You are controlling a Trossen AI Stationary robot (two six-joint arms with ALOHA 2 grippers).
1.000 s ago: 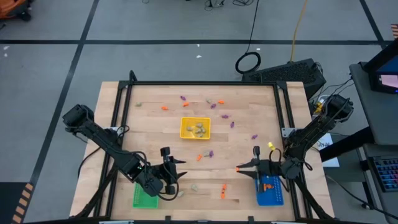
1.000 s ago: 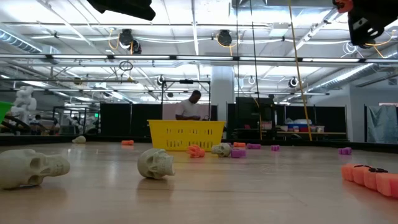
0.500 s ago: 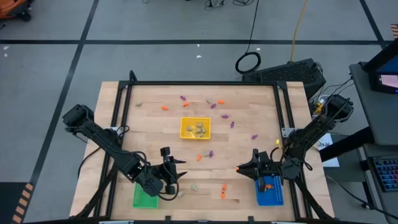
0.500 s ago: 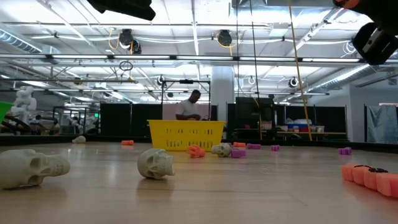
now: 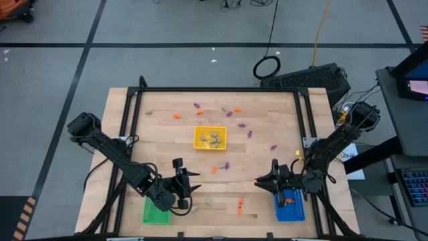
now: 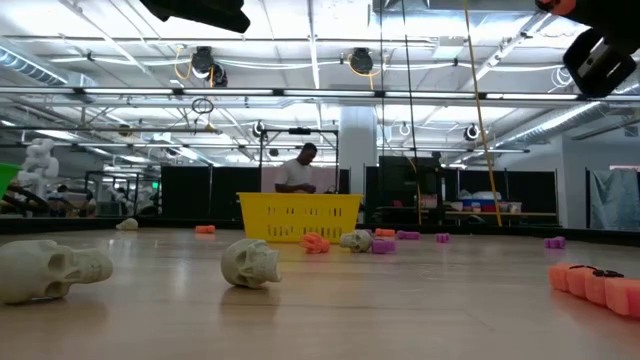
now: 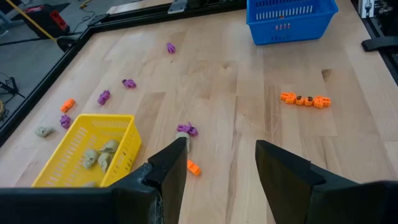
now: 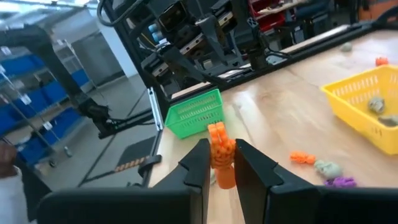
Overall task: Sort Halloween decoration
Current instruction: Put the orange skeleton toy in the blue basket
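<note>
Halloween decoration pieces lie scattered over the wooden table (image 5: 167,134): purple and orange ones toward the far side, an orange segmented piece (image 7: 305,99) and pale skulls (image 6: 250,263) near the front edge. Several pale pieces already sit in the yellow tray (image 5: 210,138) at the middle. We read the right gripper (image 8: 219,163) as clamped on an orange trinket (image 8: 220,149), which stands upright between its fingers. In the high view this gripper (image 5: 261,181) is raised just beside the blue tray (image 5: 290,205), where a spot of orange shows inside. The left gripper (image 7: 217,162) hangs with its fingers spread and nothing between them, near the green tray (image 5: 155,213).

We judge the step in hand to be carrying an orange piece to its tray. The next move calls for bringing the right gripper over the blue tray, lowering it inside the walls, then releasing the piece
</note>
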